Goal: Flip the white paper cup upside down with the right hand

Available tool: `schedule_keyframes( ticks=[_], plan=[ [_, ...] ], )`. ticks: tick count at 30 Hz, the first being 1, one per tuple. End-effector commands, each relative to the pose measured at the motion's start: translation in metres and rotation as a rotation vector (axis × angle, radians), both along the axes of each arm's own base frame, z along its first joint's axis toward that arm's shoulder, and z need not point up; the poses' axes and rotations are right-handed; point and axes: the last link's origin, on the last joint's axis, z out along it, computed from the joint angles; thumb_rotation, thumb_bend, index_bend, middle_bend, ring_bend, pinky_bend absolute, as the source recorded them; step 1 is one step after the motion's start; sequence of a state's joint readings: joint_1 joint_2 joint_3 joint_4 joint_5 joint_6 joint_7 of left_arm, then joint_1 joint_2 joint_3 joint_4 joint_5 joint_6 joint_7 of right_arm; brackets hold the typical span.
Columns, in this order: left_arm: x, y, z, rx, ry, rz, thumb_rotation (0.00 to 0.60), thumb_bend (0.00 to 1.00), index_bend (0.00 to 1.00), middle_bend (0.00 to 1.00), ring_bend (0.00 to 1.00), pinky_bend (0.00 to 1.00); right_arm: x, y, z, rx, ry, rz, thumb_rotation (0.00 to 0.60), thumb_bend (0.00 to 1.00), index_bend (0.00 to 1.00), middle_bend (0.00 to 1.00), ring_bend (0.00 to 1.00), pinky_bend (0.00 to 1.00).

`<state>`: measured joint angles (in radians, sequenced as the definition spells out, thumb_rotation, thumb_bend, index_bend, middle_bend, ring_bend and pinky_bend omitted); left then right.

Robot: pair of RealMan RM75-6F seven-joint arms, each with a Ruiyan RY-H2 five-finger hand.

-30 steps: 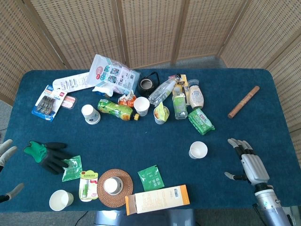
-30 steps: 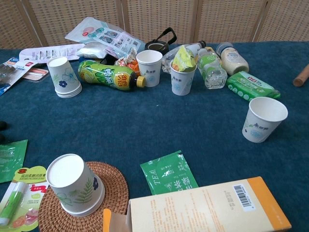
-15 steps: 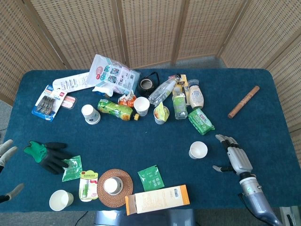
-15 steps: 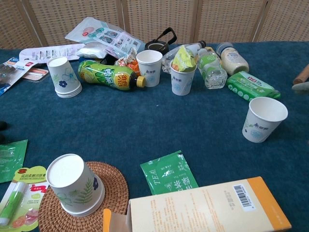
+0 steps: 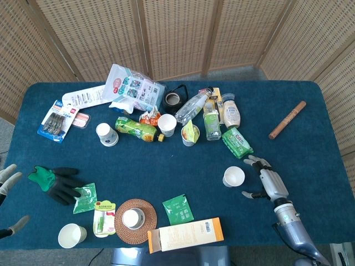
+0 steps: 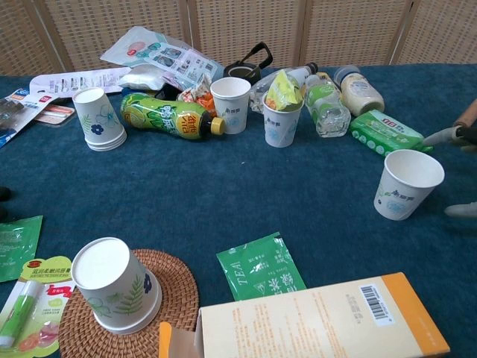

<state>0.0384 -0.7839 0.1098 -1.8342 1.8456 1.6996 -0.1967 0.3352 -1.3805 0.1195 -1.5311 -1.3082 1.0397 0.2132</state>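
The white paper cup (image 5: pixel 233 177) (image 6: pixel 405 184) stands upright, mouth up, on the blue table right of centre. My right hand (image 5: pixel 267 180) hovers just to its right with fingers spread and thumb apart, holding nothing and not touching the cup. In the chest view only its fingertips (image 6: pixel 449 136) enter at the right edge, beside the cup. My left hand (image 5: pixel 8 182) shows only as pale fingertips at the far left edge, with nothing in them.
A green wipes pack (image 5: pixel 237 142), bottles (image 5: pixel 212 123) and a snack-filled cup (image 5: pixel 190 134) lie behind the cup. A wooden stick (image 5: pixel 287 119) lies at the far right. A tea sachet (image 5: pixel 178 209), an orange box (image 5: pixel 186 234) and an upturned cup on a woven coaster (image 5: pixel 133 218) sit in front.
My right hand has moved left and forward across the table, from near the right front edge to just beside the white cup. The cup has not moved.
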Motion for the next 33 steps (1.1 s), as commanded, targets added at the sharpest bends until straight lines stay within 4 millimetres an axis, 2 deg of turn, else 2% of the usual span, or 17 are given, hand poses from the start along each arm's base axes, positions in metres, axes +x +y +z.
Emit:
schedule_keyframes(
  ticks=[1, 10, 18, 33],
  plan=[
    [0.000, 0.000, 0.000, 0.001, 0.000, 0.000, 0.600, 0.27, 0.00, 0.00, 0.00, 0.00, 0.002, -0.002, -0.002, 0.005, -0.008, -0.001, 0.600, 0.00, 0.21, 0.00, 0.00, 0.00],
    [0.000, -0.001, 0.001, 0.003, -0.002, -0.001, 0.600, 0.27, 0.00, 0.00, 0.00, 0.00, 0.008, -0.008, -0.007, 0.009, -0.019, -0.012, 0.600, 0.00, 0.23, 0.00, 0.00, 0.00],
    [-0.001, -0.001, 0.002, 0.005, -0.004, -0.001, 0.600, 0.27, 0.00, 0.00, 0.00, 0.00, 0.016, -0.010, -0.012, 0.017, -0.041, -0.017, 0.600, 0.00, 0.29, 0.00, 0.00, 0.00],
    [-0.001, -0.002, 0.003, 0.006, -0.007, -0.004, 0.600, 0.27, 0.00, 0.00, 0.00, 0.00, 0.022, -0.015, -0.014, 0.012, -0.068, -0.054, 0.600, 0.13, 0.37, 0.00, 0.00, 0.00]
  ],
)
